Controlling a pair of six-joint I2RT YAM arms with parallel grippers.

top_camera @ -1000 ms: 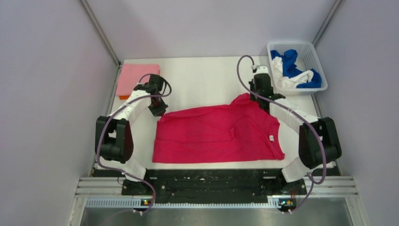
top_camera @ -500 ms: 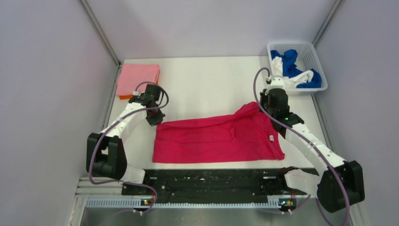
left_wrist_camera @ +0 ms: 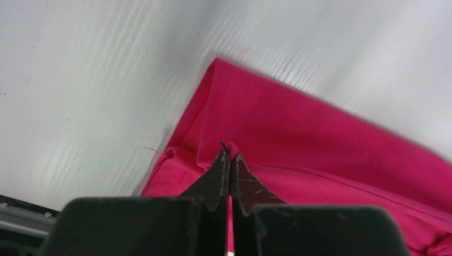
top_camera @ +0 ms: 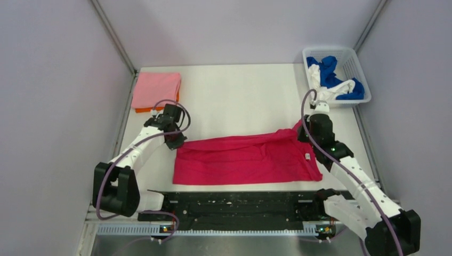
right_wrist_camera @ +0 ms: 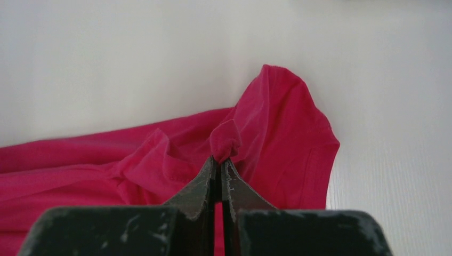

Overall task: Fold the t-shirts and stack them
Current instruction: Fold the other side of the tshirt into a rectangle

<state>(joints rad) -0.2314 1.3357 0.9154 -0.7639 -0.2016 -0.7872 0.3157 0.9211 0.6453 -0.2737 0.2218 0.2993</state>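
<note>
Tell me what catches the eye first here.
A crimson-pink cloth t-shirt lies spread at centre, its far edge pinched by the left gripper and the right gripper. A folded light pink t-shirt sits at the far left corner; a white plastic mesh basket of blue and white shirts stands far right.

A white plastic mesh basket [top_camera: 352,64] stands at the far right corner of the white table [top_camera: 240,101], enclosed by plain lilac walls [top_camera: 240,26].

crimson-pink t-shirt [top_camera: 245,159], light pink t-shirt [top_camera: 156,89], white mesh basket [top_camera: 350,63]
</note>
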